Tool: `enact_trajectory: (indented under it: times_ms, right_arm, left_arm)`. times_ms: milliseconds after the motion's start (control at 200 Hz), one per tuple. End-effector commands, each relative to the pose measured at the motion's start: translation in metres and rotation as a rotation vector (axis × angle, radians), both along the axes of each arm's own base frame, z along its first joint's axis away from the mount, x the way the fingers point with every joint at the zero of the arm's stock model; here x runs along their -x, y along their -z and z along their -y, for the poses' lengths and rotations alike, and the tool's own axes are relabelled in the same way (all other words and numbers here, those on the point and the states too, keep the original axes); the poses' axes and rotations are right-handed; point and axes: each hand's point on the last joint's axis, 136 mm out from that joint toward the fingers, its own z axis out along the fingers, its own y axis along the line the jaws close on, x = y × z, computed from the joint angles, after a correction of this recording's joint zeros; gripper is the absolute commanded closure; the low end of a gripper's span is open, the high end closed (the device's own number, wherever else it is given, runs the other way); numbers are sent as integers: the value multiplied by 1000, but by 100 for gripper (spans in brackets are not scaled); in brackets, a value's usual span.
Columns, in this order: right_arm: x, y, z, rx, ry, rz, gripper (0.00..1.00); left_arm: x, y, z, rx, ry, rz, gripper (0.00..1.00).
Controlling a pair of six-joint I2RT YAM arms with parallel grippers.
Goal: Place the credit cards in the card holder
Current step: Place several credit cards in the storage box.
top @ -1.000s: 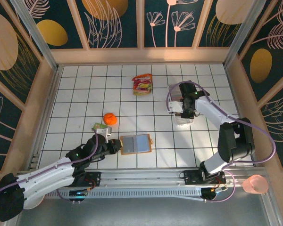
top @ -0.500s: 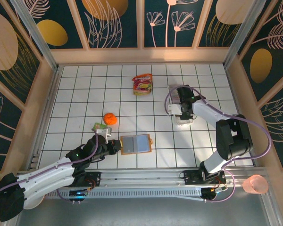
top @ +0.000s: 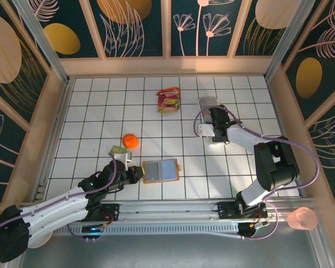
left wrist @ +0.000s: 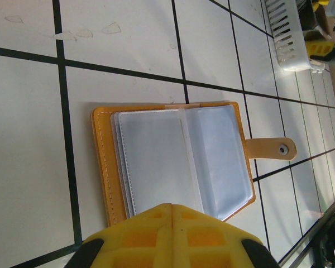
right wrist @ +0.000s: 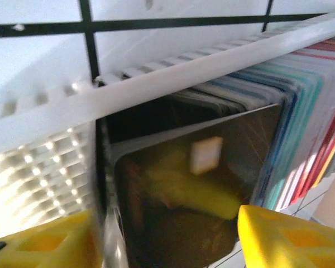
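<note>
Orange card holder (left wrist: pixel 173 162) at closed left end effector (left wrist: pixel 172 211); right end effector (right wrist: pixel 167 237) wide

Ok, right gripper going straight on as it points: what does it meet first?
Probably the dark credit card fronting the row in the white tray; depth is hard to judge.

White gridded surface (top: pixel 100 111) carries: open card holder (top: pixel 161 170), orange ball (top: pixel 129 140), snack packet (top: pixel 168 100), green packet (top: pixel 118 149), slotted tray (top: pixel 206 103).
</note>
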Motion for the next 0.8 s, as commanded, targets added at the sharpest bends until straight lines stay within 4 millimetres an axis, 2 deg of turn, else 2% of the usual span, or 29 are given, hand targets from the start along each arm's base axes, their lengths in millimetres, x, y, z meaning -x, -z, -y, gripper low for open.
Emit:
enact_trajectory:
  times_ms: [0, 145, 275, 425, 475, 796]
  right_arm:
    - [-15, -18, -11, -28, -29, 93, 41]
    - [-11, -25, -12, -32, -46, 85, 43]
    - [-7, -22, -10, -28, -51, 81, 43]
    - [-7, -21, -8, -23, -52, 77, 50]
    - [-9, -23, -8, -21, -49, 90, 54]
    - [-11, -46, -14, -87, -45, 123, 52]
  left_arm:
    - [0, 0, -1, 2, -10, -3, 96]
    - [-1, -1, 0, 3, -13, -3, 97]
    - [-3, -2, 1, 2, -11, 0, 97]
    - [-2, 0, 2, -6, -4, -6, 98]
    - [-2, 0, 2, -3, -4, -8, 98]
    - [-1, 1, 0, 2, -12, -7, 98]
